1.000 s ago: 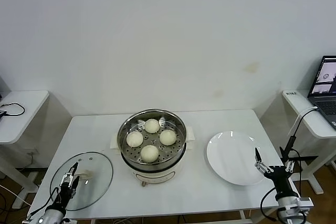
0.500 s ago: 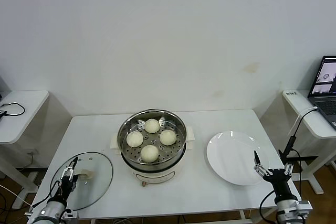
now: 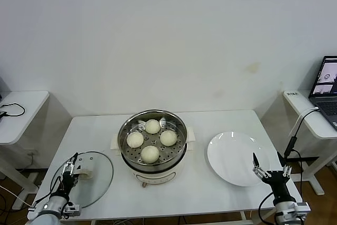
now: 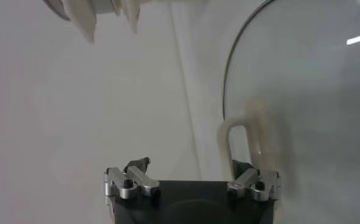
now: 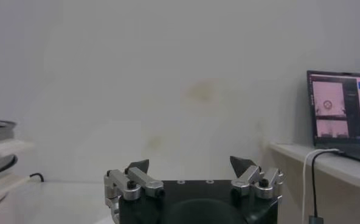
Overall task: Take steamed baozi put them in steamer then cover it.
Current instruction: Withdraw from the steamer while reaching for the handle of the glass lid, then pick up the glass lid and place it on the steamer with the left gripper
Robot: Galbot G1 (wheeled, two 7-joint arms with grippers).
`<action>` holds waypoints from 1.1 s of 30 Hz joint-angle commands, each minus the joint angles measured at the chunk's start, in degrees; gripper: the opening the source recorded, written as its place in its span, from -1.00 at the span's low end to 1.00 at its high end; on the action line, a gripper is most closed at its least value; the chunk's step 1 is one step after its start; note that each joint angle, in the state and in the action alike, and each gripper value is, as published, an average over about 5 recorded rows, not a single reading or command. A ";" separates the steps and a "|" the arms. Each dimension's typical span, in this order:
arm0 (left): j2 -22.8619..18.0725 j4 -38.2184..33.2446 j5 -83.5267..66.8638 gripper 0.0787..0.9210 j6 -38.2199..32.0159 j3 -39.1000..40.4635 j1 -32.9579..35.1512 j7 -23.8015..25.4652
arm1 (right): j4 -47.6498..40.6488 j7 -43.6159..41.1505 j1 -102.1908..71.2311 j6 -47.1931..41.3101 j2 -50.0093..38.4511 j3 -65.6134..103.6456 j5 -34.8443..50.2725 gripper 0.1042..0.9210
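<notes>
Presently, four steamed baozi [image 3: 151,140] are seen resting on the perforated tray inside the steamer [image 3: 152,143], which stands on its white base at the middle of the white surface [image 3: 200,122]. The steamer is uncovered. The cover [image 3: 84,179] is found lying flat on the surface near the front left corner, well apart from the steamer, with its cream-white handle [image 3: 85,170] uppermost.

The left gripper [image 3: 69,171] is positioned low over the cover. Its jaws are spread; in the left wrist view one finger is seen just beside the handle [image 4: 255,137] and the other stands above it, with the wall behind. Contact with the handle cannot be confirmed, and nothing is gripped.

The right gripper [image 3: 269,169] is held at the front right, at the near edge of a white plate [image 3: 234,157], which lies bare to the right of the steamer. Its jaws are spread and nothing is held. A laptop [image 5: 340,115] is noted on a side table to the right.
</notes>
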 commanded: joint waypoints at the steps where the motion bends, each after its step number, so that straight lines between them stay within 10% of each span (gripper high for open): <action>1: -0.10 2.71 -2.06 0.61 -0.14 0.67 -1.92 -0.50 | -0.17 -0.08 0.06 -0.04 0.17 -0.10 -0.08 0.76; 22: 0.42 -6.68 -6.59 -0.79 0.46 -3.51 5.43 -3.67 | 0.07 -0.42 0.25 -0.07 -0.48 -1.58 -0.57 0.76; 33: 3.98 -23.72 -13.68 -0.85 13.55 -10.53 9.45 6.12 | 0.84 -0.71 0.29 0.11 -0.93 -3.37 -1.50 0.76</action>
